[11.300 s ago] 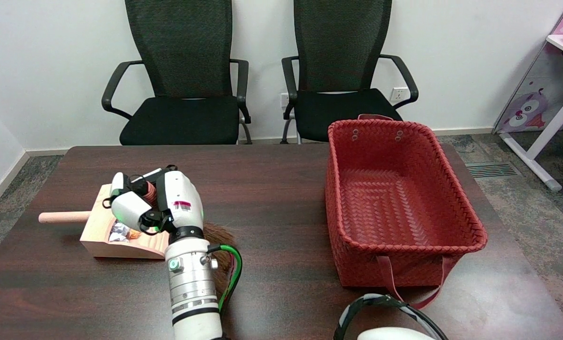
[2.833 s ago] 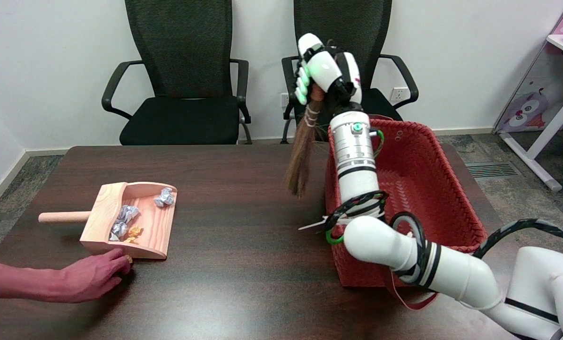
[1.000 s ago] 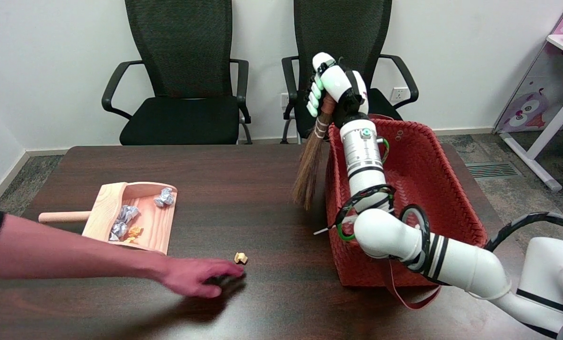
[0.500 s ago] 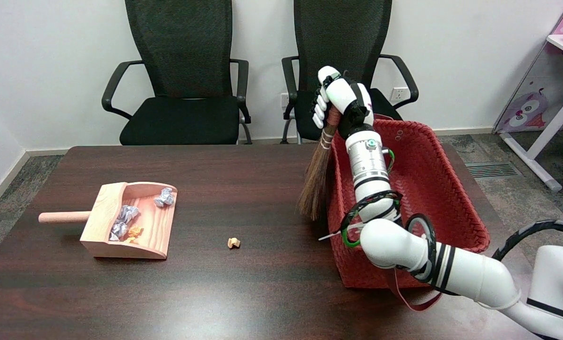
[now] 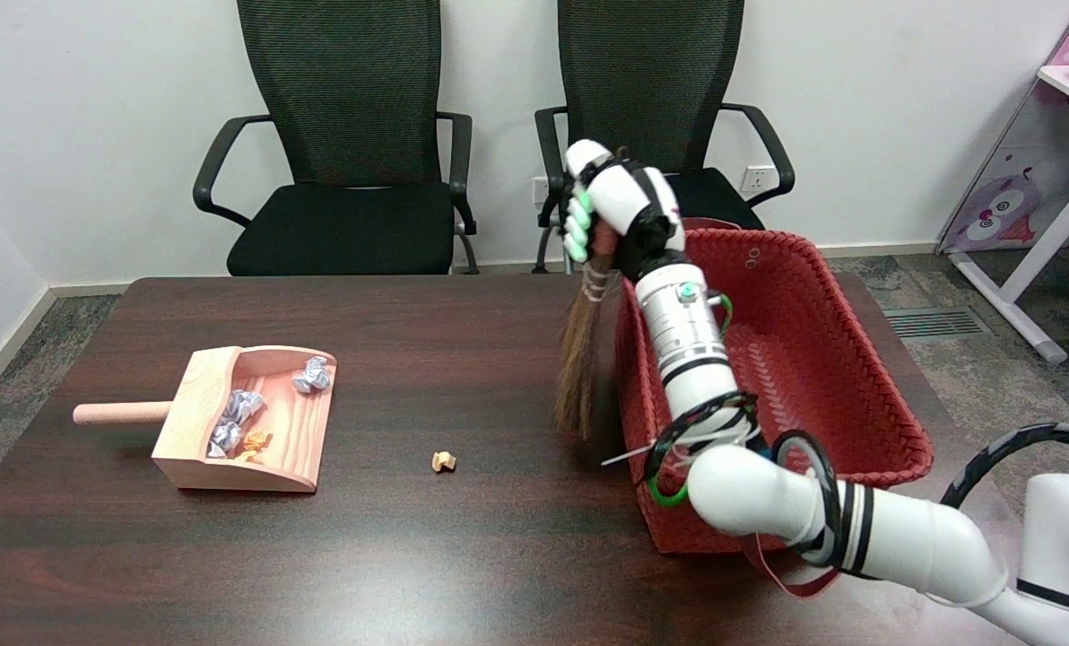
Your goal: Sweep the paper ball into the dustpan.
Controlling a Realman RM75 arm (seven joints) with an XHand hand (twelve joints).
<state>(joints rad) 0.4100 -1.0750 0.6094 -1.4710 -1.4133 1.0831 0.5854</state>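
A small tan paper ball (image 5: 444, 461) lies on the dark table, between the dustpan and the broom. The wooden dustpan (image 5: 293, 471) sits at the left, its mouth facing right, with several crumpled paper balls inside. My right hand (image 5: 613, 211) grips the handle of a small brown broom (image 5: 577, 370), held upright just left of the red basket. The bristle tips hang close above the table, to the right of the paper ball.
A red woven basket (image 5: 857, 359) stands on the table's right side, close against my right arm. Two black office chairs (image 5: 346, 135) stand behind the table's far edge. The dustpan's round handle (image 5: 120, 413) points left.
The person's hand that set the paper ball down has withdrawn from view. My hand and broom have come up and shifted right, away from the dustpan.
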